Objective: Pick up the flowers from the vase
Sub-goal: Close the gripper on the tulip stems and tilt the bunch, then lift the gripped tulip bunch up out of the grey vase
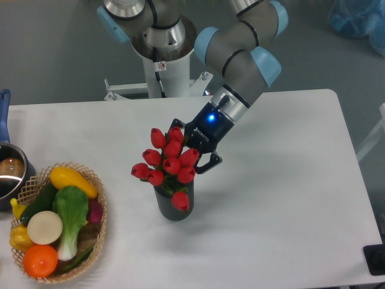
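Grasp step: my hand (191,153) half-closed around flowers (166,164) above vase (173,208), grip unconfirmed; next, lift straight up.

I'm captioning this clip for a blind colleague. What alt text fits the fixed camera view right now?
A robot arm's tool reaches into a bunch of red tulips standing in a small dark ribbed vase on a white table; the blooms hide its fingertips. At left sit a wicker basket of vegetables and a steel pot with a blue handle.

Bare table (289,180) right of vase (171,208); wicker basket (99,235) crowds left.
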Robot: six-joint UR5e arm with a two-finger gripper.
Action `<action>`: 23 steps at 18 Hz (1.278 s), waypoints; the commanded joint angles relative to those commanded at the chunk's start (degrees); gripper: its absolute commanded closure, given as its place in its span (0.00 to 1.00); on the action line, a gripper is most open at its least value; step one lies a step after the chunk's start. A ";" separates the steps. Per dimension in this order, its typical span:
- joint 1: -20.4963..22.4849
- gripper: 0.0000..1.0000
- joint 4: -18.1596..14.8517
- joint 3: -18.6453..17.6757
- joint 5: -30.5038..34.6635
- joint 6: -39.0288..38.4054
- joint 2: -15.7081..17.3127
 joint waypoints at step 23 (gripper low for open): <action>1.23 0.55 -0.09 0.00 -7.91 -6.77 4.13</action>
